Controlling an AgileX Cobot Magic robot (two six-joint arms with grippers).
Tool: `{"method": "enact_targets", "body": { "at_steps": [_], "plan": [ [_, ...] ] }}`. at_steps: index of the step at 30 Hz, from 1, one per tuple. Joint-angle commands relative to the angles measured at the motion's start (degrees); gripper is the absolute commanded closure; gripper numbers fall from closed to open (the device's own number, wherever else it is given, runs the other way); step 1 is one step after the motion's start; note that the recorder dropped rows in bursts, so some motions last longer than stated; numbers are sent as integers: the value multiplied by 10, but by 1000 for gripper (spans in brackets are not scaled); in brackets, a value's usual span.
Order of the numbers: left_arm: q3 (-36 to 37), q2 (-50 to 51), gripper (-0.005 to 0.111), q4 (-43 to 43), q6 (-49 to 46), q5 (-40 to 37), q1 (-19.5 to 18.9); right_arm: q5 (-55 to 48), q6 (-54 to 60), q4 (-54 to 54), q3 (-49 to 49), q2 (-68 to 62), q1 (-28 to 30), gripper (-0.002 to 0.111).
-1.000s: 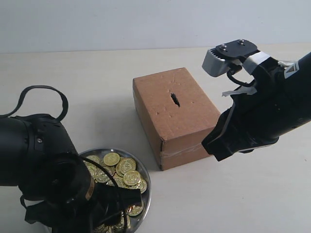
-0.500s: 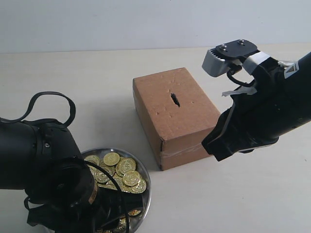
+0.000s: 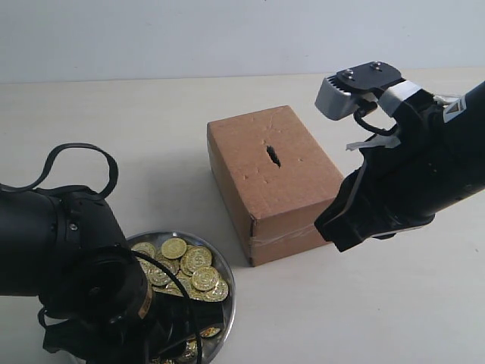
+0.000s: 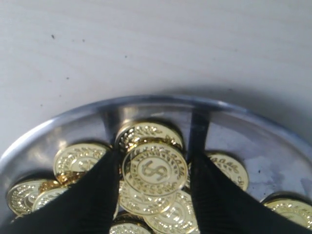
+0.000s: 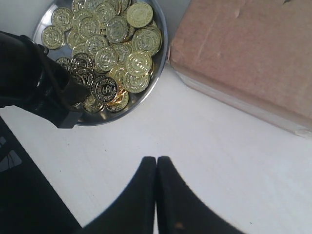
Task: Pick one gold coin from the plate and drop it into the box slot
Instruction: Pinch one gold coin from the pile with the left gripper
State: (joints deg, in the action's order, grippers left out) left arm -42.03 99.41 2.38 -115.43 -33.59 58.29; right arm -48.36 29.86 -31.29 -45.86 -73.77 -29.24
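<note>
The shiny silver plate (image 3: 230,293) holds several gold coins (image 3: 189,264) at the front left. My left gripper (image 4: 155,157) reaches down into it, and its two black fingers (image 4: 97,190) press the edges of one gold coin (image 4: 155,170) stamped with a dollar sign, tilted above the pile. In the exterior view the arm hides those fingers. The brown cardboard box (image 3: 273,182) stands at the centre with its dark slot (image 3: 272,155) on top. My right gripper (image 5: 156,162) is shut and empty, hovering over bare table beside the box (image 5: 243,53) and the plate (image 5: 164,46).
The pale table (image 3: 151,136) runs around the box and the plate. My bulky left arm (image 3: 61,250) and its cable loop cover the plate's near left part. The right arm (image 3: 409,182) hangs to the right of the box.
One second ago the left arm sat higher; it has dropped lower onto the plate and then held still. The right arm and the box have not moved.
</note>
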Motion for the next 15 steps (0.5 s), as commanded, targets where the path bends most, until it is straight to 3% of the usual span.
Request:
{"method": "enact_targets", "body": {
  "at_steps": [1, 15],
  "plan": [
    [-1, 4, 61, 0, 2, 7, 4, 3, 5, -3, -2, -2, -1, 108],
    [-1, 4, 62, 0, 3, 11, 4, 3, 5, -3, -2, -2, -1, 108]
  ]
}}
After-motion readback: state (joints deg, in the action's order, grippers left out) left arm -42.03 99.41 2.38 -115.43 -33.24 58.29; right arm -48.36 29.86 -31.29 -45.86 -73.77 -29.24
